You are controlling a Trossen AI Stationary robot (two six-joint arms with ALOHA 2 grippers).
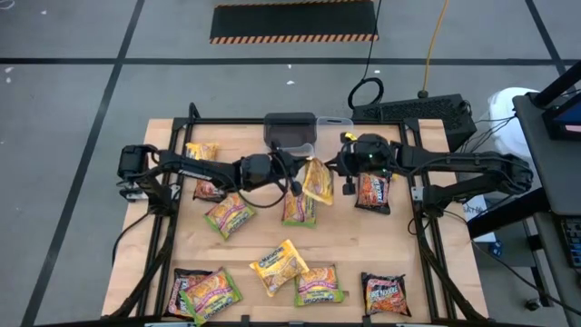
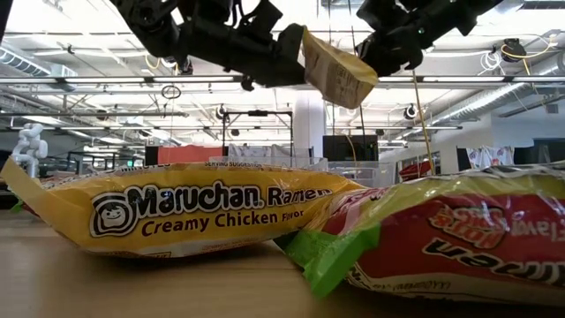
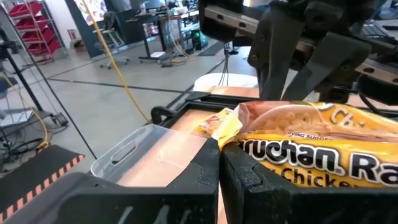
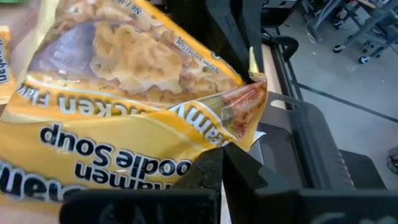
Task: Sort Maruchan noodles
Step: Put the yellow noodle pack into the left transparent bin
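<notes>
Yellow crinkly plastic noodle packet hangs pinched between left gripper and right gripper; light, slippery, brittle inside, so you grip its sealed edges.

The near yellow packet reads "Maruchan Ramen, Creamy Chicken Flavor".
</notes>
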